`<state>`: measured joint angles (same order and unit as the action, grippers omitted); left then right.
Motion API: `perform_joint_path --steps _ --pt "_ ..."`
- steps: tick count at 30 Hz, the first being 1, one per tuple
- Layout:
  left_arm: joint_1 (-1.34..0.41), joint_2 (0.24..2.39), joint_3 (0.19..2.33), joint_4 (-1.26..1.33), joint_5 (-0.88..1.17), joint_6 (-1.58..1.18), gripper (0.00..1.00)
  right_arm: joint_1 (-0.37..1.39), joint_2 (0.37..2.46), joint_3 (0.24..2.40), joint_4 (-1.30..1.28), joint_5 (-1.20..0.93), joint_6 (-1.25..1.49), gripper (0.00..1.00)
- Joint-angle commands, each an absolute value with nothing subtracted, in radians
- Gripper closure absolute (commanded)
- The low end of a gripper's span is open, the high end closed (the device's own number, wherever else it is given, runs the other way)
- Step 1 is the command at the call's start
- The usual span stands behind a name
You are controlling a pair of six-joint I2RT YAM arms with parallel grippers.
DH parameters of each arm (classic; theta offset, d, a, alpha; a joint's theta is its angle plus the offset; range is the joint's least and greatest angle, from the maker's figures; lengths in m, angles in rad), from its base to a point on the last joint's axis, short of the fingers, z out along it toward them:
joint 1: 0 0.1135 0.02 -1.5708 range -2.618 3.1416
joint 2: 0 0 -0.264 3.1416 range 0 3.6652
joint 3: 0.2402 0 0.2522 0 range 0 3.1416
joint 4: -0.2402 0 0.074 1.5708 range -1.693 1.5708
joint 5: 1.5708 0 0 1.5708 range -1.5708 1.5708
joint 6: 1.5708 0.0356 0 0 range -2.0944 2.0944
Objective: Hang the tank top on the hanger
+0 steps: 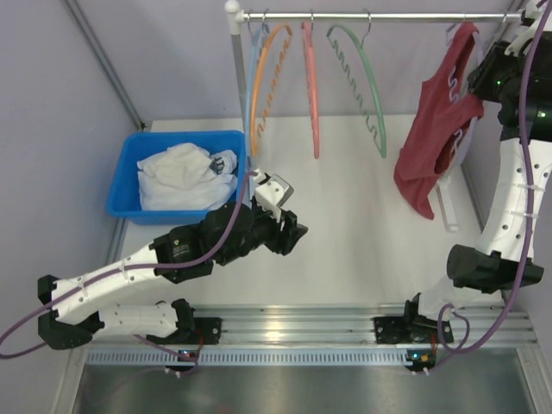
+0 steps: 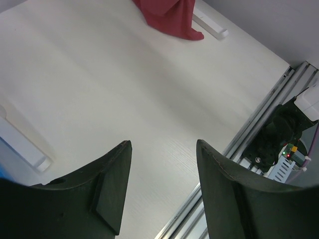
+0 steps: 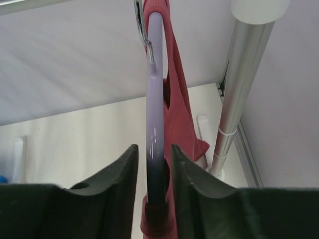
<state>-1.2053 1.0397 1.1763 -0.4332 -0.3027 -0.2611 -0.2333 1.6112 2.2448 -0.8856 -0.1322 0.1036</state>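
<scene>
Top view: the dark red sleeveless fabric tank top point(image 1: 435, 129) hangs at the far right end of the silver metal rail point(image 1: 379, 15), draped in limp folds. Its hem sags to just above the white bench point(image 1: 345, 241). The right hand point(image 1: 479, 79) is up beside its shoulder area. The left hand point(image 1: 291, 231) hovers high over the bench, well apart from the garment. An orange hanger point(image 1: 259, 86), a salmon hanger point(image 1: 312, 95) and a green wavy-barred hanger point(image 1: 366, 86) hang bare on the rail. A blue plastic bin point(image 1: 129, 172) holds a white cloth point(image 1: 177, 177).

Left wrist view: the fingers are wide apart with nothing between them, only bare bench below. The red hem shows at the top edge.

Right wrist view: the thin pale lavender plastic hanger point(image 3: 154, 99) runs up between the fingers to its metal hook. One strap is looped over its top and red cloth falls behind. The fingers straddle the hanger arm slightly apart, with a sliver of gap on each side, so this looks like no firm clamp.

Handling judgement: the top is light, soft and shapeless. It will bunch, and could slide off the smooth plastic if tugged. Best hold on the fabric is a pinch at a strap or shoulder seam, not the loose body. The hanger is stiff but thin and swings freely on its hook. Take it on the arm close to the hook, and gently.
</scene>
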Motion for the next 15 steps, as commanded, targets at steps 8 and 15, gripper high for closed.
perform_joint_path --steps 8,15 --pt "-1.200 1.034 1.195 -0.388 -0.295 -0.273 0.40 -0.252 1.520 2.244 -0.824 -0.101 0.101 0.40" --pt "-1.198 1.032 1.193 -0.399 -0.302 -0.273 0.40 -0.252 1.415 2.226 -0.834 -0.113 0.126 0.29"
